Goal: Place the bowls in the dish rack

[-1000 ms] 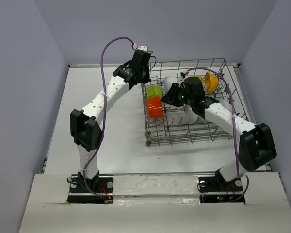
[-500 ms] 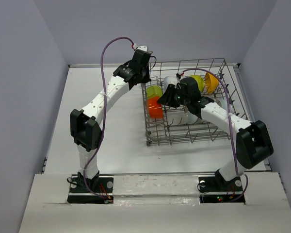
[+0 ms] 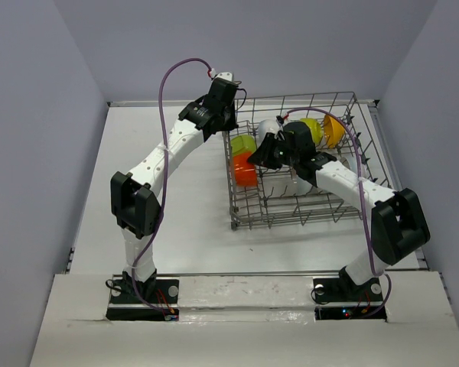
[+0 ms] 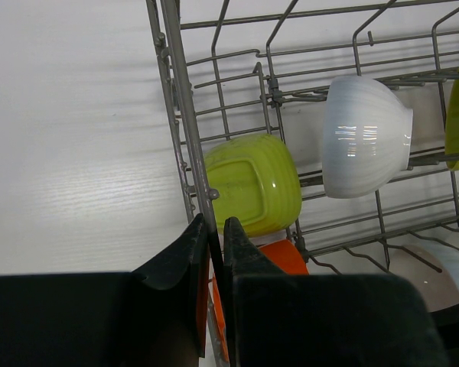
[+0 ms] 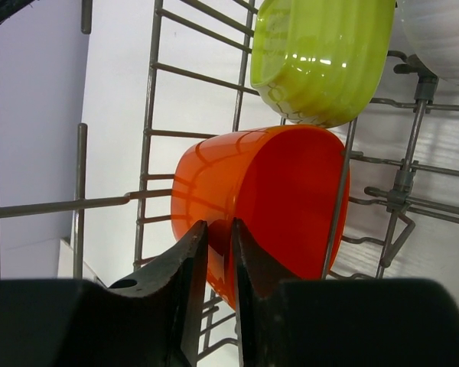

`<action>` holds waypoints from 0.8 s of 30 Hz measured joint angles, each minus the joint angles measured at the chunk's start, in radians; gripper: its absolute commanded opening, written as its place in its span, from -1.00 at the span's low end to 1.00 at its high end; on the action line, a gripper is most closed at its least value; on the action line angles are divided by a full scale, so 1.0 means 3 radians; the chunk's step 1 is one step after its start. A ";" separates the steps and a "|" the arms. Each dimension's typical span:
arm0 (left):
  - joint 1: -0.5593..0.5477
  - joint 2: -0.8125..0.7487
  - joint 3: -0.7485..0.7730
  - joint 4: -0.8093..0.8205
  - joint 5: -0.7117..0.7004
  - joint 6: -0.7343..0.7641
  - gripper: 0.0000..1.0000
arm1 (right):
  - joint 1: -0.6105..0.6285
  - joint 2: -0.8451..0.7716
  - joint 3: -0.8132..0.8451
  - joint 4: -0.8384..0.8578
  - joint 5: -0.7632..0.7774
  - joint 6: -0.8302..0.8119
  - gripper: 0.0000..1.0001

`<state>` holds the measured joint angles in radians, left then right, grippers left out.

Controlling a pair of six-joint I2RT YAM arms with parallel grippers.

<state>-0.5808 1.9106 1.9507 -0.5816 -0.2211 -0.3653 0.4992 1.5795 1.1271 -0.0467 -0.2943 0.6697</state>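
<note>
From the top view, the large grey wire dish rack (image 3: 291, 222) stands on the white table (image 3: 176, 229), toward the right side. Several bowls are already inside it. The small red-orange glossy bowl (image 3: 245, 172) lies on its side against the left wall of the rack, and the lime green ribbed bowl (image 3: 242, 144) is just behind it. The left gripper (image 3: 229, 122) is at the far left corner of the rack. The right gripper (image 3: 266, 153) reaches inside, just beside the red-orange bowl.

In the left wrist view, the left gripper (image 4: 216, 241) is pressed almost together, and it pinches the upper wire of the rack's left wall (image 4: 180, 115). I judge that it steadies the rack. The round white glossy bowl (image 4: 365, 134) rests on its side between prongs.

In the right wrist view, the right gripper (image 5: 219, 245) has only a narrow gap, and the red-orange bowl (image 5: 275, 199) shows in this gap. I cannot tell if the fingers really squeeze its rim.

The step in hand seems to be the seating of this bowl. The next move calls for a secure hold on the rim, then a careful turn to set it between the prongs without knocking the lime green ribbed bowl.
</note>
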 measured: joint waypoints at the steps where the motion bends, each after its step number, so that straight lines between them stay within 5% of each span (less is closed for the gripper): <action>1: 0.0000 0.0000 0.0000 0.0000 -0.0001 0.0001 -1.00 | 0.0000 0.0000 0.0000 0.0005 -0.0006 0.0010 -0.63; 7: 0.0000 0.0000 0.0000 -0.0011 -0.0023 0.0005 -1.00 | -0.0003 0.0005 0.0000 0.0001 -0.0013 0.0093 -0.98; 24: 0.0000 0.0000 0.0001 -0.0013 -0.0032 0.0017 -1.00 | 0.0008 -0.0008 0.0008 -0.0051 0.0254 0.0104 -0.98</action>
<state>-0.5808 1.9106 1.9511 -0.5854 -0.2306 -0.3603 0.5014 1.5772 1.1294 -0.0620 -0.2180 0.7010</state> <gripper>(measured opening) 0.177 0.132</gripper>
